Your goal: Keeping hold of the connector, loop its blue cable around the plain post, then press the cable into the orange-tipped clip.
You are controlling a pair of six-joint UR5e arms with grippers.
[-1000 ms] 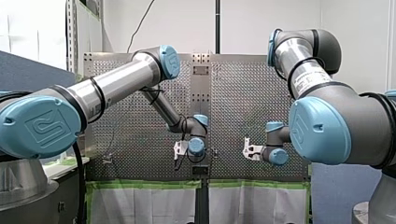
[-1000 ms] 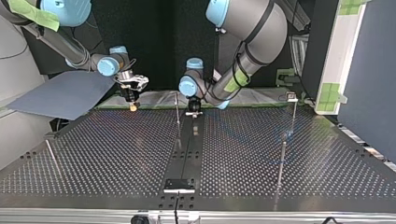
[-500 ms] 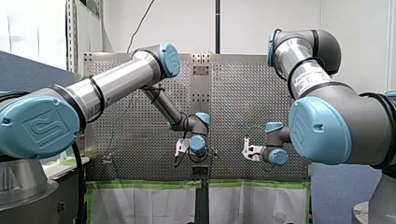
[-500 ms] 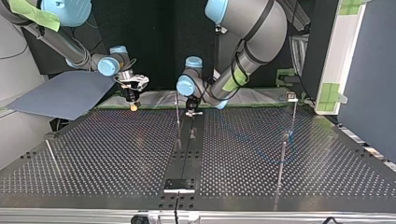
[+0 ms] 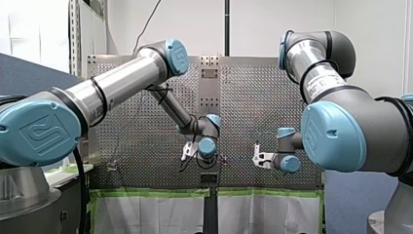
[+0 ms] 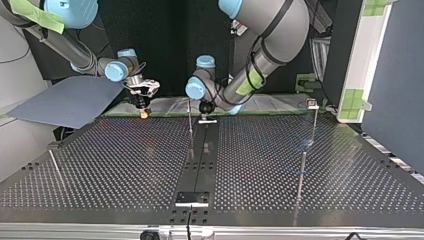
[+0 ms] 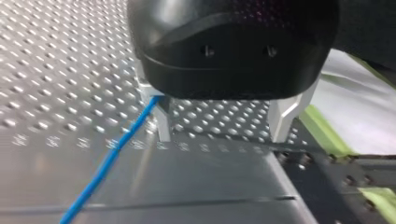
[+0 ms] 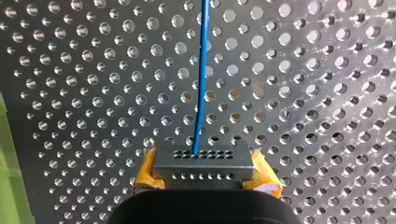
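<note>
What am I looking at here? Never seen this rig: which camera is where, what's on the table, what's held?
Two robot arms work at a perforated metal table. The front view looks out from behind the arms. The top view faces them from across the table, so sides are swapped there. The other two cameras ride on the wrists. On the table stand thin upright posts. The right pincer, with yellow pads, is shut on a grey connector; its blue cable runs off ahead over the table. The left pincer, black with metal fingers, is open, and the cable runs right beside one finger.
</note>
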